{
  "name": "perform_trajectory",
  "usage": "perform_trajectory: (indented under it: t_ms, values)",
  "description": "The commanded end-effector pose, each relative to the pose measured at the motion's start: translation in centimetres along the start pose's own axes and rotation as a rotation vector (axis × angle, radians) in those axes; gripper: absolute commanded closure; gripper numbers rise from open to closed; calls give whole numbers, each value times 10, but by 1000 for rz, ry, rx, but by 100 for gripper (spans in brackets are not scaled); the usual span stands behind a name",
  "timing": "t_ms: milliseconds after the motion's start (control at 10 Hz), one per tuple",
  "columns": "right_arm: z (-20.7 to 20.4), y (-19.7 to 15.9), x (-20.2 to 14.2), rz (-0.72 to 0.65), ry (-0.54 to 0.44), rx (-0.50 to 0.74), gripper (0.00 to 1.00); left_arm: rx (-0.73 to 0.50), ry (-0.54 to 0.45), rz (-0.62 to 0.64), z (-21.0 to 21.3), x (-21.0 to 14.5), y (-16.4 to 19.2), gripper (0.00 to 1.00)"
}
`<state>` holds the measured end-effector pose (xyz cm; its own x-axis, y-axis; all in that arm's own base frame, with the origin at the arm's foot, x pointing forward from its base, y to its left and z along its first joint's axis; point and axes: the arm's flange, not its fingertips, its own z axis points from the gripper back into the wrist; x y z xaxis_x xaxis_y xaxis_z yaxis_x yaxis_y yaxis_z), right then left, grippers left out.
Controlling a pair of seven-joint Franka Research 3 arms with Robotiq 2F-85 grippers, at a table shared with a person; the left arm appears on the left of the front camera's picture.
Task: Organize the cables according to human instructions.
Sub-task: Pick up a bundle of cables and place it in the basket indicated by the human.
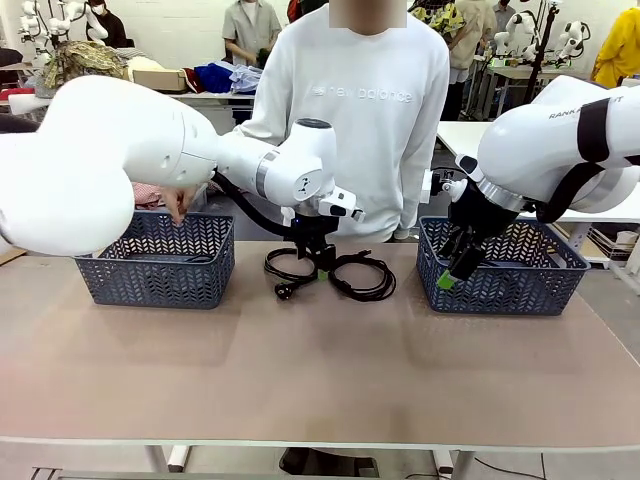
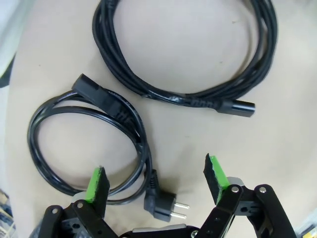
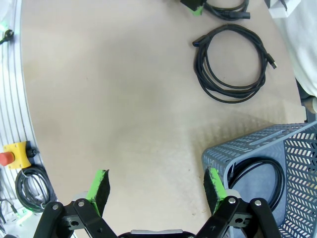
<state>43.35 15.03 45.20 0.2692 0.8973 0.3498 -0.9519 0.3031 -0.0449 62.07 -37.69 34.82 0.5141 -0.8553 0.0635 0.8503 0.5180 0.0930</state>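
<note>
Left gripper (image 2: 155, 179) right in front of us, jaws spread wide, nothing in them, hanging low over the table (image 1: 320, 370). Betw. its green pads (image 2: 97, 182) we see the two-pin plug (image 2: 166, 204) of the near cable (image 2: 143, 148), w/ the coil's strands running close by one pad.

Our call for the pick: don't pinch the plug (it'd let the loops dangle and unwind, we reckon). Shift so the pads straddle the strands where they bunch together. Go down till the tips nearly meet the tabletop, close on all turns at once, then lift straight up. And wait for the person's word on which basket, obv.

The cable itself is thin, black and slightly glossy, a loose round coil of several turns lying flat. There's an angled socket connector (image 2: 91, 91) on its far side. It looks limp and light, so the loops will prob. sag once lifted. Just beyond it, apart, lies the far cable (image 2: 168, 95), same sort.

Over to the right gripper (image 3: 156, 186): also gaping and empty, hovering at a corner of the right basket (image 3: 218, 153), where a third cable (image 3: 257, 161) lies coiled inside.

Farther off is the left basket (image 1: 150, 270), w/ a person's hand (image 1: 178, 203) at its far rim. Pointing or resting, we can't tell.
</note>
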Motion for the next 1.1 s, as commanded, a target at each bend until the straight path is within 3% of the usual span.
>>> perform_trajectory:
  t_ms: [0, 1000]
  values:
    - [2, 0, 2, -10, 9, -10, 0, 34, 24, 42, -6, 1, 10, 0]
    - [2, 0, 2, -10, 9, -10, 0, 23, 29, 92, -32, 4, 28, 0]
